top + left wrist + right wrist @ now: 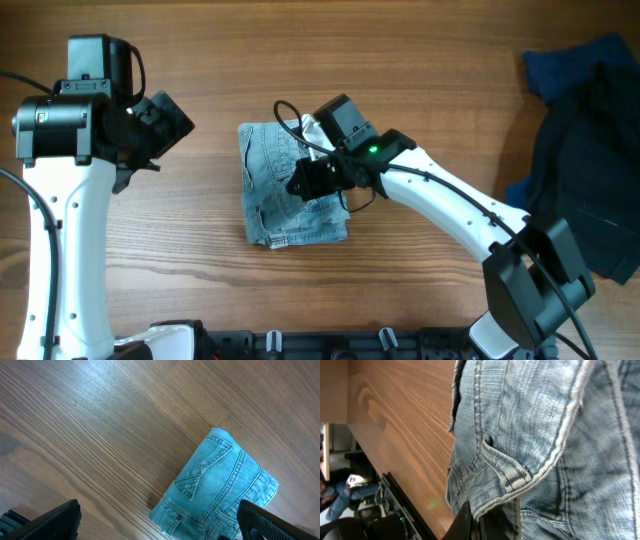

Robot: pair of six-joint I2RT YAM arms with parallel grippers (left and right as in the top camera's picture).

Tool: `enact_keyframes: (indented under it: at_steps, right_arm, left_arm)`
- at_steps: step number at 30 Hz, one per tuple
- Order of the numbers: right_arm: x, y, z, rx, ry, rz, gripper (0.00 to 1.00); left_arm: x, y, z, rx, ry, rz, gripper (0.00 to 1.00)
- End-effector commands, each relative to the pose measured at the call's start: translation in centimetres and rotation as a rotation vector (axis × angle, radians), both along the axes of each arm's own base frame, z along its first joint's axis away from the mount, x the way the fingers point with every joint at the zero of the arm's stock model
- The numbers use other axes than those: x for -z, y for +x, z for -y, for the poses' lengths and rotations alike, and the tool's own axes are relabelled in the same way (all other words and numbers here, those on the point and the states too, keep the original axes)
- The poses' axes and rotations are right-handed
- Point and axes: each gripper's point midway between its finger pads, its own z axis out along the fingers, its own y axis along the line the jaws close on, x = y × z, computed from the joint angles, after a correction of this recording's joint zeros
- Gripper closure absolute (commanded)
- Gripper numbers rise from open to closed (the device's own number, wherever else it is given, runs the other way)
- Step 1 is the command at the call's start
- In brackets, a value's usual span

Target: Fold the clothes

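My right fingers (464,521) are clamped on a seamed edge of the denim shorts (280,190). The shorts are a folded packet on the table (430,90), well left of the dark fabric pile (590,150). My left fingers (50,520) gape empty, farther from that pile. I judge another fold is starting: lift the edge, then carry it across. The packet's long axis runs near-to-far.

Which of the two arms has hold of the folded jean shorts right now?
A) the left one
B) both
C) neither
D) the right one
D: the right gripper is closed on an edge of the jean shorts, while the left gripper hangs open off to the side, clear of the cloth.
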Motion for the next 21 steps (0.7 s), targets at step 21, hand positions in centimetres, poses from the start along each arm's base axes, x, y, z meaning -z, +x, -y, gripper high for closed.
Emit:
enact_keyframes:
  at_steps: [21]
  right_arm:
    - [-0.9,4.3,11.5,0.298,-0.613,0.119,0.96]
  left_arm:
    - [0.3,-0.1,-0.4,0.013,0.02,-0.019,0.0]
